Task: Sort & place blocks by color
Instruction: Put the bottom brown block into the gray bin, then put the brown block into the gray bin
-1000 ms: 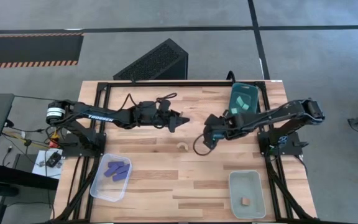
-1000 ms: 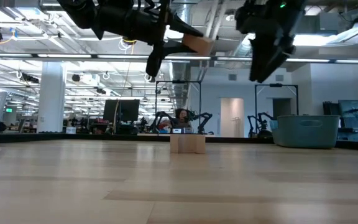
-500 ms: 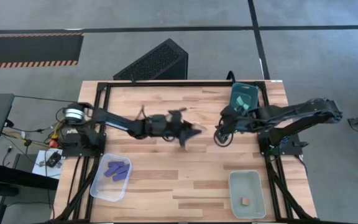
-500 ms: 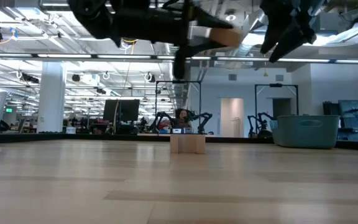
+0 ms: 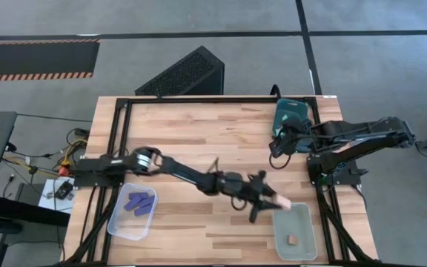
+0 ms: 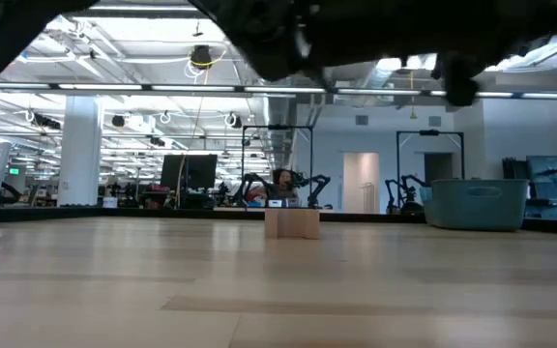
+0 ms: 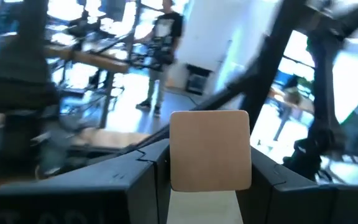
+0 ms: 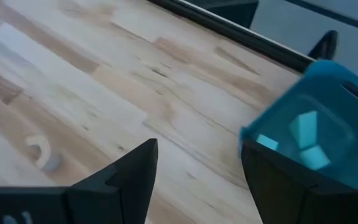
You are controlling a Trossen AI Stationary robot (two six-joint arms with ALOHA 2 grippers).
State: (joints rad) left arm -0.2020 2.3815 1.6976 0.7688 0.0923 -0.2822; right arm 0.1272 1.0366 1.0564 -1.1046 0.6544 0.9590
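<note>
My left arm reaches across the table to its near right, and my left gripper (image 5: 271, 200) is shut on a tan wooden block (image 5: 281, 203) at the far left corner of a clear bin (image 5: 307, 222). That bin holds one tan piece (image 5: 293, 239). My right gripper (image 5: 276, 145) is open and hangs beside the teal bin (image 5: 291, 111), which holds teal cubes (image 8: 303, 127). A tan arch (image 6: 291, 223) lies flat on its side on the table's middle and shows in the right wrist view too (image 8: 42, 152). Dark blue bars (image 5: 140, 202) lie in the near left clear bin. My left gripper pinches the tan block (image 7: 210, 152) between its two fingers (image 7: 146, 180), one on each of two opposite flat sides. The block's free end (image 5: 283, 205) sticks out past the fingertips. The fingers point toward the table's right. The block is lifted clear of the table.
A clear bin (image 5: 121, 222) sits at the near left corner, another at the near right, and the teal bin at the far right corner. My left arm (image 5: 191, 175) lies slantwise over the table's middle. A black frame (image 5: 199, 100) borders the table.
My left arm has swept from the table's middle toward the near right edge, carrying the tan block over to the near right clear bin. My right gripper has drawn back toward the far right, to the teal bin. The arch has stayed where it was.
</note>
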